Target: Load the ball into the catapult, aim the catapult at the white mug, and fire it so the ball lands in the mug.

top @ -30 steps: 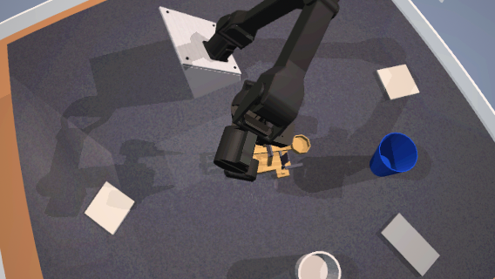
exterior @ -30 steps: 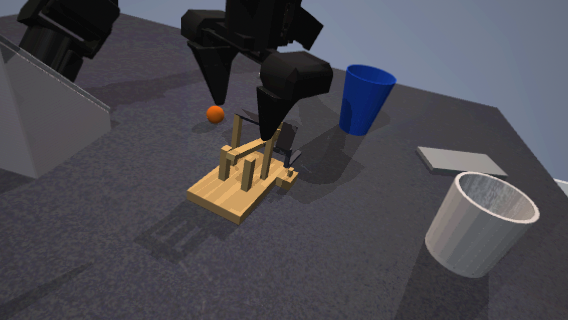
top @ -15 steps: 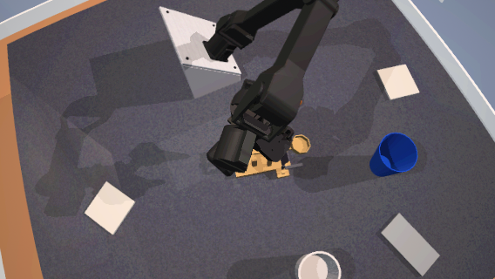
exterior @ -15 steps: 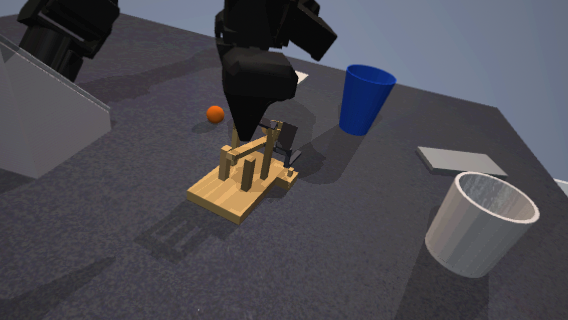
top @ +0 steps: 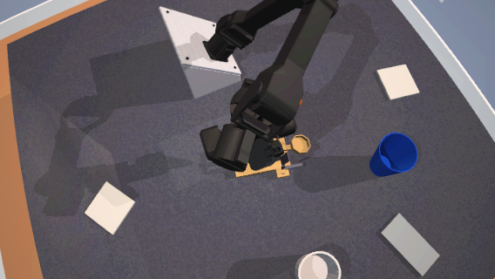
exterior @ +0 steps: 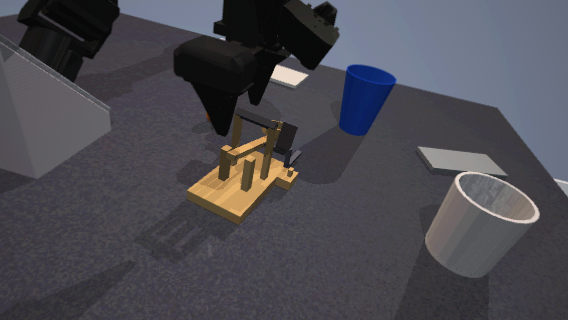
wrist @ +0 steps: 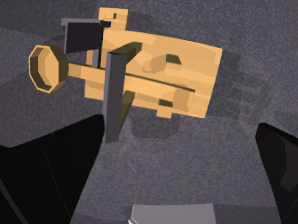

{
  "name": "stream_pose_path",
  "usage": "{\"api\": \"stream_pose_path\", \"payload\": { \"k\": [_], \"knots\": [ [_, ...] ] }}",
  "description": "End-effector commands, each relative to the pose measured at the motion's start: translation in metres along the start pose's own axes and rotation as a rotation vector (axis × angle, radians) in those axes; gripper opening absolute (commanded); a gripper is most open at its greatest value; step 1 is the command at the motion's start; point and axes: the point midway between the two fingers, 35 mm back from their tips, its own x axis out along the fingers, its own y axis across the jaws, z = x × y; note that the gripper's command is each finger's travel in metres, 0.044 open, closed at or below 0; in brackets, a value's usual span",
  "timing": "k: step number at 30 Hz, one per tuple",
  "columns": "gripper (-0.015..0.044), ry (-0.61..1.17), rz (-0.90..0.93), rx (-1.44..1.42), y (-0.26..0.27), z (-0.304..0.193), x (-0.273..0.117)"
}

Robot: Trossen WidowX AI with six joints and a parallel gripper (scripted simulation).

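Observation:
The wooden catapult stands on the dark table. Its cup is empty, sticks out past the dark crossbar and points roughly toward the blue cup's side. My gripper is open and empty, above the catapult, hiding part of it in the top view. The orange ball lies on the table beyond the catapult, mostly hidden behind the arm and a finger. The white mug stands upright at the lower right.
A blue cup stands right of the catapult. A grey slab lies near the mug. Pale square tiles lie at upper right and lower left. A grey wedge block stands near the arm.

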Motion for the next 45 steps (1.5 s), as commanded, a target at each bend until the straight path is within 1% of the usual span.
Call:
{"api": "stream_pose_path", "payload": {
  "k": [1,42,45],
  "knots": [
    [0.0440,-0.003,-0.002,0.126,0.0000,0.0010,-0.0020],
    [0.0440,-0.003,0.003,1.555,0.0000,-0.0004,-0.0078],
    [0.0440,-0.003,0.003,1.607,0.0000,-0.0004,-0.0080]
  ]
}}
